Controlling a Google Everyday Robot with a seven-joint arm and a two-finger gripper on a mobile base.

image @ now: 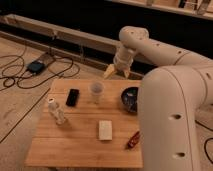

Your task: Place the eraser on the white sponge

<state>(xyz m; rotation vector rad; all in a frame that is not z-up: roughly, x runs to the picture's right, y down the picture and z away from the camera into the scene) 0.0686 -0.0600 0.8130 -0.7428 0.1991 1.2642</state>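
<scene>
Eraser: small flat black rectangular slab with rounded corners (73, 97), lying flat on the counter, in the far left part, near the far edge and inward of the left edge.
Eraser contact: free of the gripper and apart from every other item.
White sponge: small flat cream-white rectangular block (105, 130), lying flat near the middle of the counter, toward the near edge, well apart from the eraser, to its right and nearer.
Counter: light wooden slatted top (75, 142), seen from above and from the near side.
Cup: clear plastic cup (96, 92), upright, just right of the eraser, between it and the bowl, on the far side of the sponge.
Bottle: small clear bottle with white cap (56, 111), upright near the left edge, on the near side of the eraser.
Bowl: dark round bowl (130, 98), toward the right edge, partly hidden by the arm.
Red-brown object: elongated, tilted (133, 139), close to the near right corner, right of the sponge.
Gripper: two-finger gripper (116, 73), raised over the far edge of the counter, beyond the cup, well apart from eraser and sponge.
Gripper state: yellowish fingers (109, 72) spread apart, released, pointing down.
Arm: large white jointed arm (170, 110), covering the right side of the view and overlapping the right edge.
Floor: dark cables (20, 75) and a small dark box (36, 66) beyond the far left corner.
</scene>
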